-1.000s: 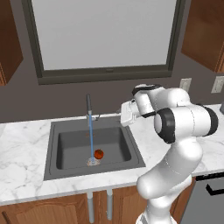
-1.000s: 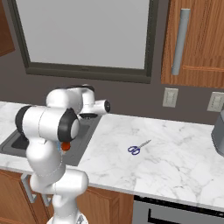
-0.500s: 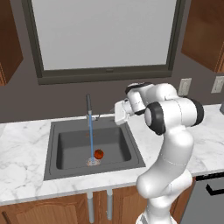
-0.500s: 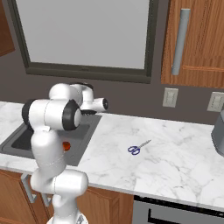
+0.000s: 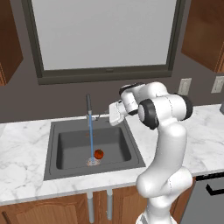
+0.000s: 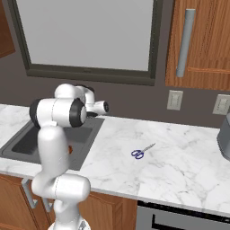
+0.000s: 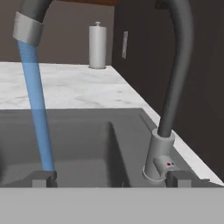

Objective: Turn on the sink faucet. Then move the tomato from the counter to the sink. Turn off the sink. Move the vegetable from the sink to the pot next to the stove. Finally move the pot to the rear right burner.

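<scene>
Water running, tomato (image 5: 99,153) in the sink (image 5: 65,148)

My gripper (image 7: 111,178), jaws wide and empty, sits mid-frame beside the faucet (image 7: 168,105) base.

Large window (image 5: 105,33) set in a dark wall (image 6: 134,96). Wooden cabinets (image 6: 197,42) above, white marble counter (image 6: 179,166) below. Outlets (image 6: 174,99) at right.

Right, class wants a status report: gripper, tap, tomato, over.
Gripper open, empty, level with the tap base. Water running. Tomato in the sink, beside the stream. Nothing between gripper and tap.
</scene>
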### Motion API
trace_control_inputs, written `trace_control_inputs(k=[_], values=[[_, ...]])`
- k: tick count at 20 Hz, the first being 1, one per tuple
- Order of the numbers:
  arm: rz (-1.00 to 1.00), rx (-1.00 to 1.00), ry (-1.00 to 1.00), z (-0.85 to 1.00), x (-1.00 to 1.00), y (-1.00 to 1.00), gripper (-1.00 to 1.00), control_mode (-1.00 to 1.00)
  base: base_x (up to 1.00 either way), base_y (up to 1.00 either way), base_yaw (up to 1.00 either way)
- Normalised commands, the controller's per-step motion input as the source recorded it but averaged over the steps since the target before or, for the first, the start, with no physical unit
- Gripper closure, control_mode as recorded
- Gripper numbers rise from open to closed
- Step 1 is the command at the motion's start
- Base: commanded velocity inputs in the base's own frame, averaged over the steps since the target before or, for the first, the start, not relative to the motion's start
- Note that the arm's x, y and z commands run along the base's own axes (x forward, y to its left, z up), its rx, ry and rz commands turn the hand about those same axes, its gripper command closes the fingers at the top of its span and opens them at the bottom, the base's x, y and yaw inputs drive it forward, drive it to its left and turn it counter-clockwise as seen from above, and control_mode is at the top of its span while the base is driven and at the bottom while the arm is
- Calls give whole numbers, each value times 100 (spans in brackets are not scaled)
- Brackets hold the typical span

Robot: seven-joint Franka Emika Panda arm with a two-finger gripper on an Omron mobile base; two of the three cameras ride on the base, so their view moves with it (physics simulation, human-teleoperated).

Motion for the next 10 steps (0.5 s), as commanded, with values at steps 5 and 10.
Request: trace_control_inputs(k=[5, 10], values=[[8, 1, 0, -21, 30, 0, -100, -100, 0, 0, 0], [8, 1, 0, -12, 28, 0, -100, -100, 0, 0, 0]])
